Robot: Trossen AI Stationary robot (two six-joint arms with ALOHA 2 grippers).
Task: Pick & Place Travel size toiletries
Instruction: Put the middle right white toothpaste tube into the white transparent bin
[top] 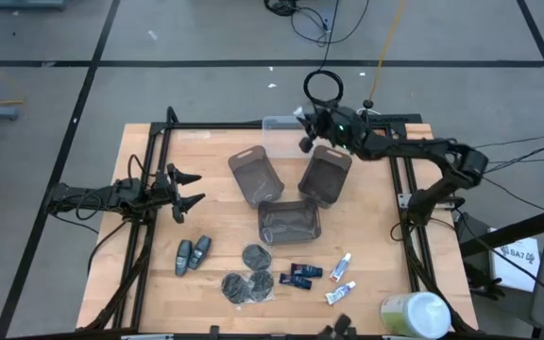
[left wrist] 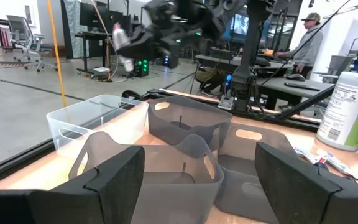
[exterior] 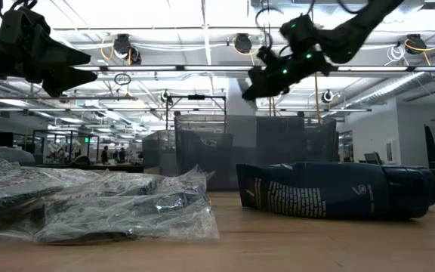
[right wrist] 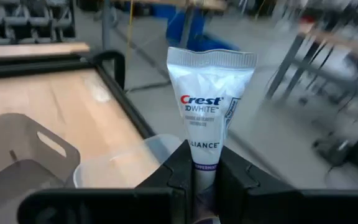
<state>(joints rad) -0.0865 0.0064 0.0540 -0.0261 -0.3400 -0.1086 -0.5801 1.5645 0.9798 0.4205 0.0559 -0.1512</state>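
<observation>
My right gripper [top: 306, 143] is shut on a white Crest toothpaste tube [right wrist: 209, 99] high above the table's far middle, beside the clear tray [top: 278, 124]. More toiletries lie near the front edge: two grey-blue sticks [top: 192, 254], dark discs in plastic wrap [top: 248, 280], dark-blue mini bottles [top: 301, 274] and two white tubes [top: 343, 267]. My left gripper [top: 193, 189] waits open and level at the table's left side, touching nothing. My right gripper pinches the tube's lower body, near its cap end [right wrist: 205, 163], between its two fingers. The fingers run about level, coming from the table's right side. The tube sticks out ahead along the fingers, crimped flat end [right wrist: 211, 58] foremost, lifted clear of everything.
Three smoky-grey trays [top: 255, 176] [top: 325, 175] [top: 289, 222] stand in the table's middle. A big pale-green-and-white container [top: 414, 316] lies at the near right corner. A dark frame [top: 253, 126] borders the table. A person sits beyond the table in the left wrist view.
</observation>
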